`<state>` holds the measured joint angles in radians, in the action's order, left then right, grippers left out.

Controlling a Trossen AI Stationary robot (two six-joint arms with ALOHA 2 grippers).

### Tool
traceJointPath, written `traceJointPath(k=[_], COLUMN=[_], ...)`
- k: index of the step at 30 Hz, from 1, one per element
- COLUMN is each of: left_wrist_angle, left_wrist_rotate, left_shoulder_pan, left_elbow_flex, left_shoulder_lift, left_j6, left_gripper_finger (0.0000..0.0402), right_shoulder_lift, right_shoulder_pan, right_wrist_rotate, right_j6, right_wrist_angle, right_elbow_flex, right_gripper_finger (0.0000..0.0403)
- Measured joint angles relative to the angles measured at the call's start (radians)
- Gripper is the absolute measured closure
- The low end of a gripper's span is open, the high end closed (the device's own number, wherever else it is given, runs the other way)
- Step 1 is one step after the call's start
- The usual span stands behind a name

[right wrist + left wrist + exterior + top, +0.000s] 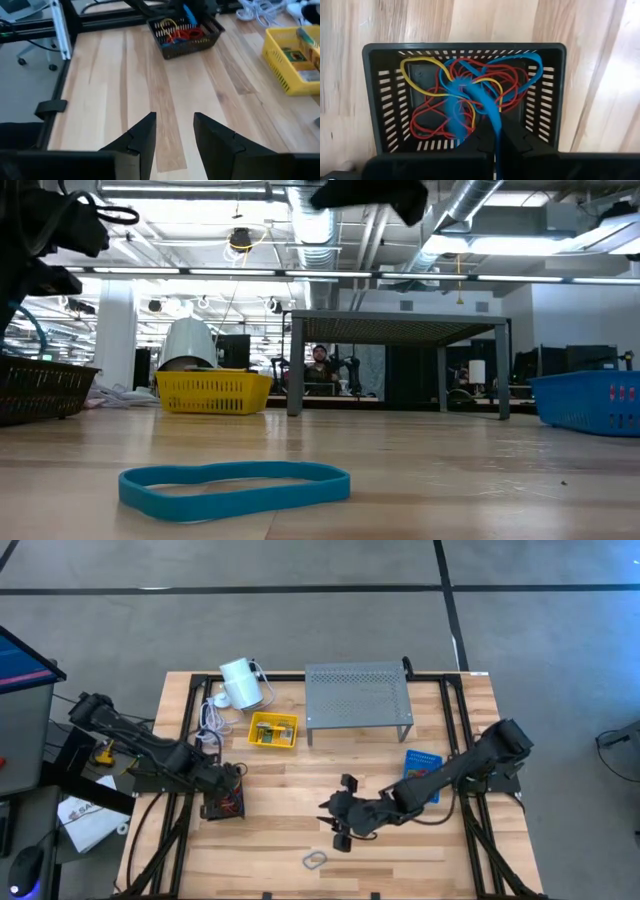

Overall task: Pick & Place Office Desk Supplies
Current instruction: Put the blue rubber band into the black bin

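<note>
The left gripper (496, 145) hung over the black basket (372, 100), clamped on a blue rubber band (492, 107); it probably needed only to open. The right gripper (175, 131), part open and empty, should drop onto the loose band (315, 860) just beside it.

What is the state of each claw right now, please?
Left claw: closed on a blue rubber band, over the black basket.
Right claw: open, empty, above bare table.
</note>
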<state>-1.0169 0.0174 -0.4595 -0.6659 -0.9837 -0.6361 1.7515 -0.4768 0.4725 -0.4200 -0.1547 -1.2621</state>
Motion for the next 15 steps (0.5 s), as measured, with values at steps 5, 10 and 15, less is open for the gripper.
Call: traceJointPath(k=[5, 10, 15], left_wrist_angle=[0.001, 0.000, -0.004], left_wrist_rotate=[0.011, 0.019, -0.009], left_shoulder_pan=[0.000, 0.000, 0.001], left_elbow_flex=[0.000, 0.000, 0.000], left_shoulder_lift=[-0.016, -0.018, -0.018], left_j6=[0.001, 0.003, 0.003], left_gripper_finger=[0.0401, 0.0377, 0.0319], right_shoulder_lift=[0.002, -0.017, -0.024], right_shoulder_pan=[0.017, 0.020, 0.026], right_wrist_rotate=[-0.011, -0.035, -0.054], right_j6=[-0.026, -0.021, -0.010], right_wrist_angle=[-0.005, -0.027, -0.040], right_elbow_flex=[-0.001, -0.001, -0.001], right_gripper_finger=[0.0275, 0.0275, 0.0275])
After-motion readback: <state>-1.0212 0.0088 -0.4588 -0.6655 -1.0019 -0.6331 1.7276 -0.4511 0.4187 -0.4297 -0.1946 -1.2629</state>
